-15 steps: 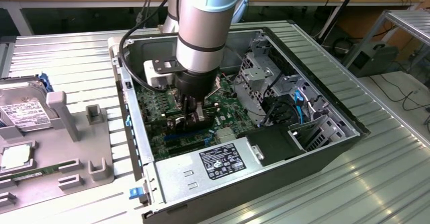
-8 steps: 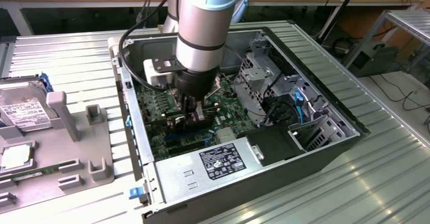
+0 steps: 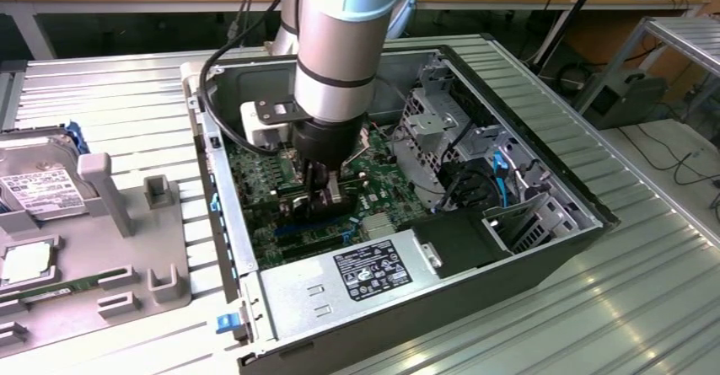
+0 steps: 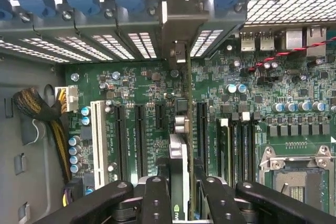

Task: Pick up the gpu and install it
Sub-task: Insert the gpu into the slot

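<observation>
End effector grips the gpu deep inside the open case on the table, low over the motherboard; the arm hides most of the card. Drive cages crowd the exterior view's right. At the wrist, fingers clamp the gpu edge-on, between slots, its bracket against the rear grille.

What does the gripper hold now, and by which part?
The gripper holds the gpu edge-on over the motherboard, its fingers clamped on the card's upper edge, among the slots.
</observation>
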`<state>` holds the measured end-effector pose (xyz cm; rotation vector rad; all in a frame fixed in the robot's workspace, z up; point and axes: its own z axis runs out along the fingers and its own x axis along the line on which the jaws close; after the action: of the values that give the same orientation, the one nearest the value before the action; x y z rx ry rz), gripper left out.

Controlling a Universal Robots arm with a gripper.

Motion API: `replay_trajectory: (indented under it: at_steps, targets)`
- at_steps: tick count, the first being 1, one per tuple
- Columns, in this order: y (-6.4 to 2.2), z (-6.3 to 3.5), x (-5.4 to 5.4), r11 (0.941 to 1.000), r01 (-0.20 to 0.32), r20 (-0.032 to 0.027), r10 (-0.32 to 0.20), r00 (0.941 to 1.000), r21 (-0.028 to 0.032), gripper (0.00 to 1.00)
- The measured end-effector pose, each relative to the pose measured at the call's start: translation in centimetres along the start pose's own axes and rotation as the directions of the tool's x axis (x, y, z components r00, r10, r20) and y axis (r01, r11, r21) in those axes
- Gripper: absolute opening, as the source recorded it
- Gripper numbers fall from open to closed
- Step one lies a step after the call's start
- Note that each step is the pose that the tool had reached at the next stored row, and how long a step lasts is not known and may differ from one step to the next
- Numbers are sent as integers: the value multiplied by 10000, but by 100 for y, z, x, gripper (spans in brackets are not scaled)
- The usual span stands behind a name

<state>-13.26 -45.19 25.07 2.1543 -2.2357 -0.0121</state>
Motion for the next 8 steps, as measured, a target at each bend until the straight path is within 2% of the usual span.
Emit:
replay_trajectory:
  at_steps: [5,8]
  targets:
    - [4,34,-1,10000,-1,2,1,10000,58,27]
    - [5,38,-1,10000,-1,5,1,10000,70,27]
